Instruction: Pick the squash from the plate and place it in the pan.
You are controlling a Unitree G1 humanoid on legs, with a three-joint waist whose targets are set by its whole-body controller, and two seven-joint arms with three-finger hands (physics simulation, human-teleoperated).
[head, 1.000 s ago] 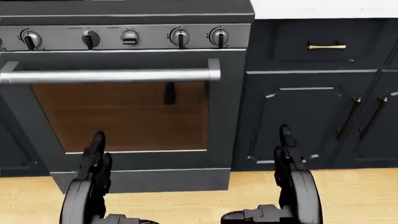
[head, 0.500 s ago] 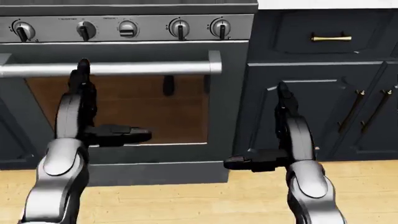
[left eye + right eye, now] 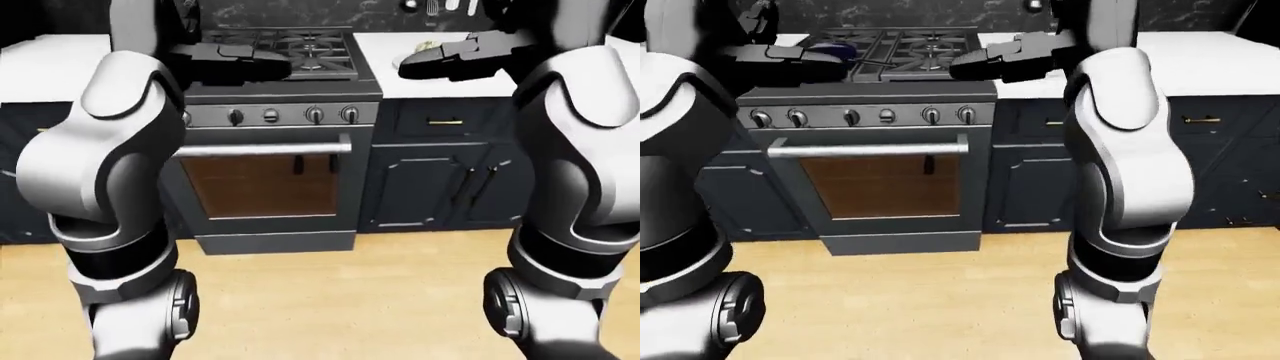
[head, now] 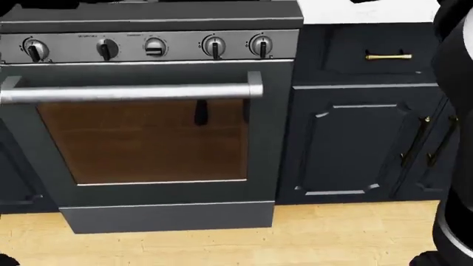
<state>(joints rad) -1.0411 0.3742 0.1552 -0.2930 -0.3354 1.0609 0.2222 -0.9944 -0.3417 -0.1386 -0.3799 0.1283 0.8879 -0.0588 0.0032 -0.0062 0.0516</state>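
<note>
Yellow squash sat on its plate just beyond the right hand, whose fingers reached out flat, holding nothing, ready to grab. Left hand hovered empty over the stove; no pan showed.

Pale squash on plate (largely hidden)

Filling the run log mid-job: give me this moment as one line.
phase: approach | left hand: open, raised over stove | right hand: open, empty, near squash on counter | pan: not discernible
</note>
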